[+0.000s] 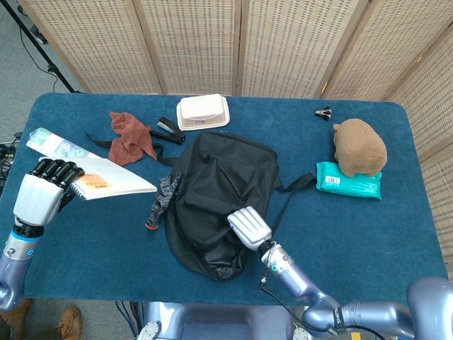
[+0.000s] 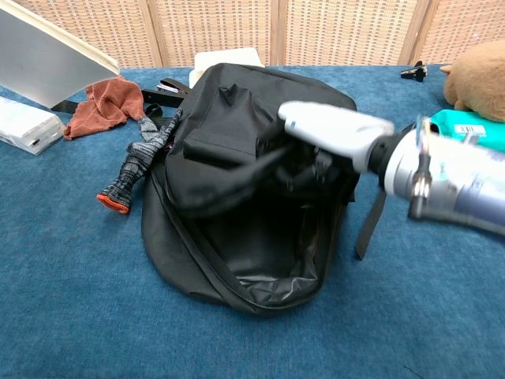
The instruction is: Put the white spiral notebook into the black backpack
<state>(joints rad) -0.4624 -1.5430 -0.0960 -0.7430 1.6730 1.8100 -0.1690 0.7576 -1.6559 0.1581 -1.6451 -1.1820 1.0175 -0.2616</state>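
The black backpack (image 1: 216,191) lies in the middle of the blue table, and in the chest view the backpack (image 2: 237,260) gapes open at its near end. My right hand (image 1: 249,228) grips the backpack's upper flap and holds it raised; the same right hand (image 2: 335,134) shows above the opening in the chest view. At the table's left, my left hand (image 1: 44,193) holds the white spiral notebook (image 1: 106,177) above the cloth, tilted toward the bag. The notebook (image 2: 47,59) fills the top left corner of the chest view.
Beside the bag's left edge lies a grey glove (image 1: 164,200). Behind it are a rust cloth (image 1: 129,136), a black stapler (image 1: 168,129) and a white box (image 1: 203,112). A brown plush (image 1: 361,147) sits on a teal wipes pack (image 1: 348,180) at right. A clear packet (image 2: 25,126) lies at far left.
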